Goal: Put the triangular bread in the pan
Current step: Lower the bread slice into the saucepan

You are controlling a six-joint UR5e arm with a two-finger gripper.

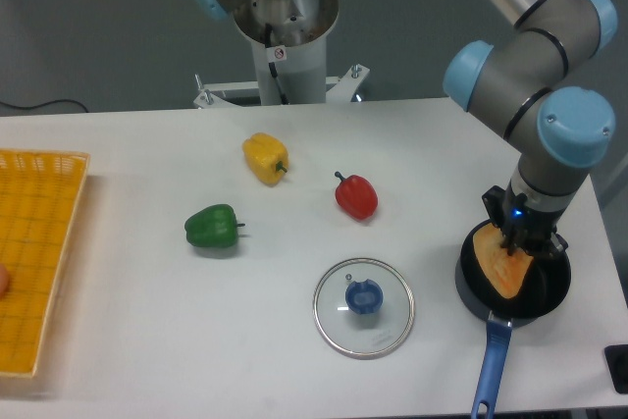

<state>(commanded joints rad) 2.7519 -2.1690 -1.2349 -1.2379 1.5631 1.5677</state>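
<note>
End effector (517, 242) clamped top edge of bread (503, 267). Bread hung inside rim of pan (558, 287); contact with pan floor not discernible. Pan handle pointed toward front bench (147, 340) edge. Glass lid (364, 307) lay left of pan. Red pepper (356, 195), yellow pepper (266, 158), green pepper (213, 228) sat farther left of pan.

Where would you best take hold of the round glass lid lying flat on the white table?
Probably by the blue knob at the centre of the round glass lid, coming straight down from above. The lid lies flat, so its thin rim offers little to grip, while the knob stands up for the jaws to close around.
</note>
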